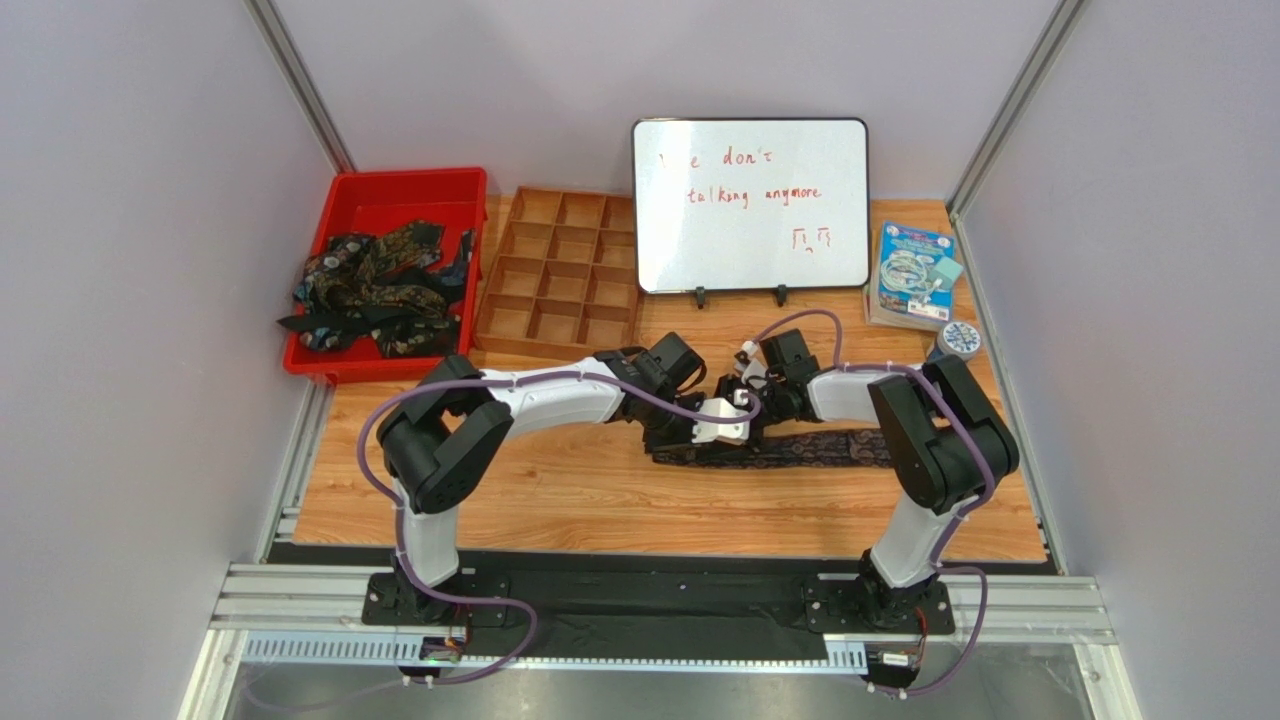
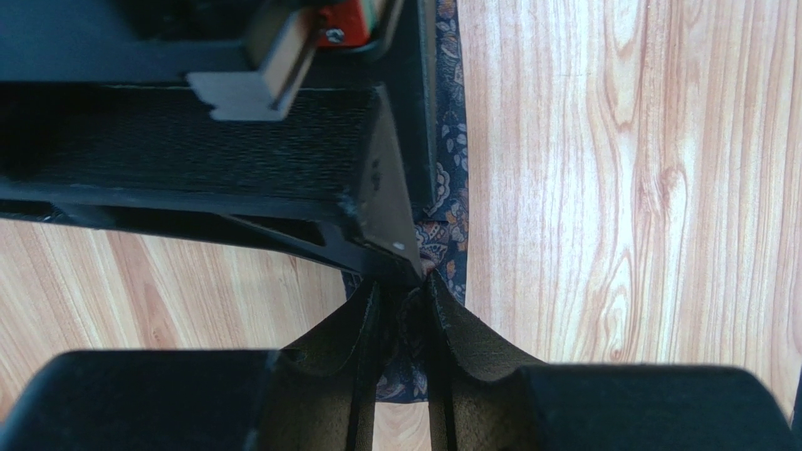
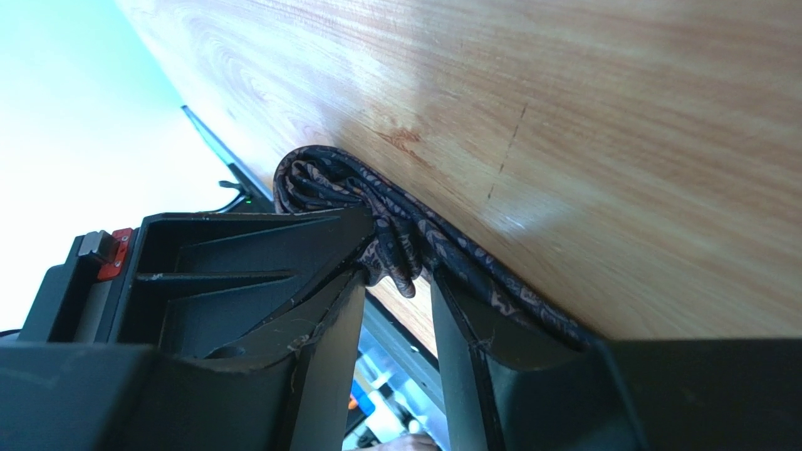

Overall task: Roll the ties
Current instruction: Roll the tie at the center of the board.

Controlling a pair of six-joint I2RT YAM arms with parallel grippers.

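Note:
One dark paisley tie [image 1: 812, 447] lies flat along the wooden table [image 1: 601, 495], running right from both grippers. Its left end is folded into a small roll [image 3: 320, 183]. My left gripper [image 1: 672, 438] is shut on the tie's end; in the left wrist view its fingertips [image 2: 442, 310] pinch the fabric [image 2: 452, 169]. My right gripper [image 1: 718, 432] is next to it, nearly touching, and is part open around a fold of the roll [image 3: 395, 268]. More ties [image 1: 376, 285] are heaped in the red bin [image 1: 394, 188].
A wooden divider tray [image 1: 559, 278] stands beside the red bin. A whiteboard [image 1: 751, 203] stands upright at the back. A book [image 1: 914, 270] and a small round tub sit at the back right. Grey walls close in both sides.

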